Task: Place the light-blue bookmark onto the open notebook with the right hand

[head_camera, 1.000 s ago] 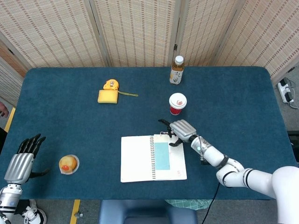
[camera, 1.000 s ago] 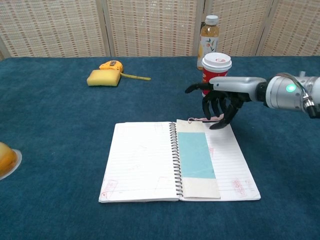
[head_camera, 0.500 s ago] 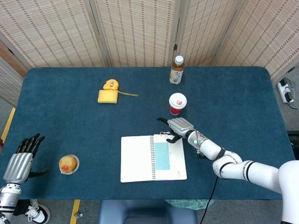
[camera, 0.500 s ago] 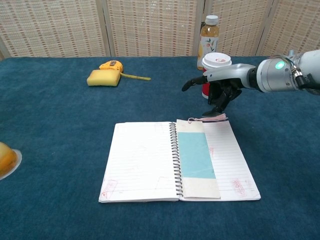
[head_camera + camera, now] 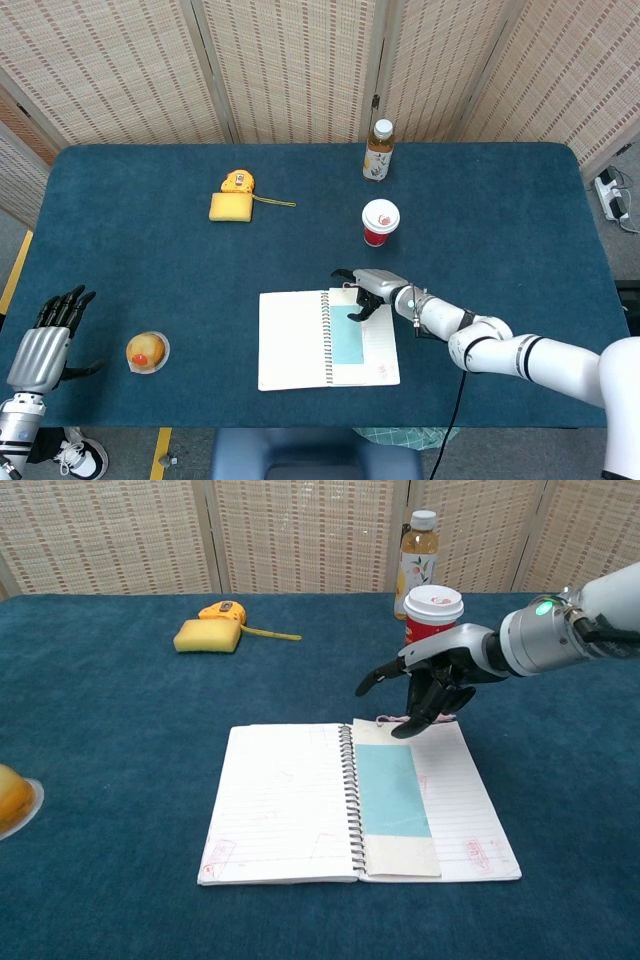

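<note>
The light-blue bookmark [image 5: 347, 334] [image 5: 391, 790] lies flat on the right page of the open spiral notebook [image 5: 290, 340] [image 5: 280, 805], next to the binding. Its pink tassel shows at the notebook's top edge. My right hand [image 5: 368, 291] [image 5: 432, 680] hovers over the top of the right page, fingers partly curled and angled down, holding nothing. My left hand [image 5: 45, 340] rests at the table's near-left edge in the head view, fingers apart and empty; the chest view does not show it.
A red paper cup with a white lid [image 5: 380, 221] [image 5: 432, 613] stands just behind my right hand. A tea bottle [image 5: 378, 150] [image 5: 416, 549] is further back. A yellow sponge and tape measure [image 5: 233, 198] [image 5: 227, 609] lie at the back left. A fruit cup [image 5: 147, 351] sits near my left hand.
My right hand has shifted left and slightly away from the notebook's top edge, rising slightly over the page. The bookmark and notebook have not moved. The left hand is still.
</note>
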`<state>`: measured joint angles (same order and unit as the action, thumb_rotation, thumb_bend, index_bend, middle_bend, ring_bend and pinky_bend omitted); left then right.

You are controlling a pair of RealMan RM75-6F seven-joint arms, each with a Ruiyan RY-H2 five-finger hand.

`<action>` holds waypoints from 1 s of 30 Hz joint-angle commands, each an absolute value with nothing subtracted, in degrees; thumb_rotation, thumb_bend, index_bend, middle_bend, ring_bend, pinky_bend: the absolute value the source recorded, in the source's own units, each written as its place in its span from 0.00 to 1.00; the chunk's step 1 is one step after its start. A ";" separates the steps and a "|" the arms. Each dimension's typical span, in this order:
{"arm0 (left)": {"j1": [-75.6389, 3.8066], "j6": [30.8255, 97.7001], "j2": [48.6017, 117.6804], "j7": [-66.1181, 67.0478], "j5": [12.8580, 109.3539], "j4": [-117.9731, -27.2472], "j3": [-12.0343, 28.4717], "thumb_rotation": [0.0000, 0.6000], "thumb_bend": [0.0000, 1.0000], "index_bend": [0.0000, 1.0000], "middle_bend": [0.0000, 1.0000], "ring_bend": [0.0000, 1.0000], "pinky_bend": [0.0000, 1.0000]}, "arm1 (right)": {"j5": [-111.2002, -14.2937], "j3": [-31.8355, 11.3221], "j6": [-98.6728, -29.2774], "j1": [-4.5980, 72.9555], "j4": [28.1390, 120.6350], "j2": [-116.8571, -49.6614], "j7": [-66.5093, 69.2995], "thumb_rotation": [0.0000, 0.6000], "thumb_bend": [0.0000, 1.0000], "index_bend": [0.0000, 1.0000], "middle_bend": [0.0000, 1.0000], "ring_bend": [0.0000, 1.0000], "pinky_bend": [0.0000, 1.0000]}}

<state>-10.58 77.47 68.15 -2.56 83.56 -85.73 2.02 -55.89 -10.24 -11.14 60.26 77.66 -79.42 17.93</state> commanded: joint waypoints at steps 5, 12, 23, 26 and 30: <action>-10.41 77.90 68.05 -2.57 83.72 -86.00 2.02 1.00 0.17 0.06 0.00 0.00 0.00 | -56.04 -9.93 -9.93 60.66 76.32 -80.93 18.34 0.97 0.37 0.13 1.00 1.00 1.00; -10.50 77.67 68.00 -2.93 83.71 -85.82 2.02 1.00 0.17 0.06 0.00 0.00 0.00 | -56.87 -9.58 -10.06 60.66 76.36 -81.16 17.96 0.97 0.37 0.14 1.00 1.00 1.00; -10.56 77.53 68.05 -2.89 83.70 -85.79 1.99 1.00 0.17 0.06 0.00 0.00 0.00 | -56.74 -9.21 -9.61 60.75 75.11 -82.18 18.45 0.97 0.37 0.14 1.00 1.00 1.00; -10.59 77.43 68.07 -2.89 83.62 -85.73 2.00 1.00 0.17 0.06 0.00 0.00 0.00 | -57.01 -9.36 -9.57 60.69 74.85 -82.44 18.49 0.97 0.37 0.14 1.00 1.00 1.00; -10.60 77.38 68.11 -2.85 83.54 -85.65 2.03 1.00 0.17 0.06 0.00 0.00 0.00 | -57.33 -9.57 -9.61 60.51 74.69 -82.59 18.59 0.96 0.37 0.14 1.00 1.00 1.00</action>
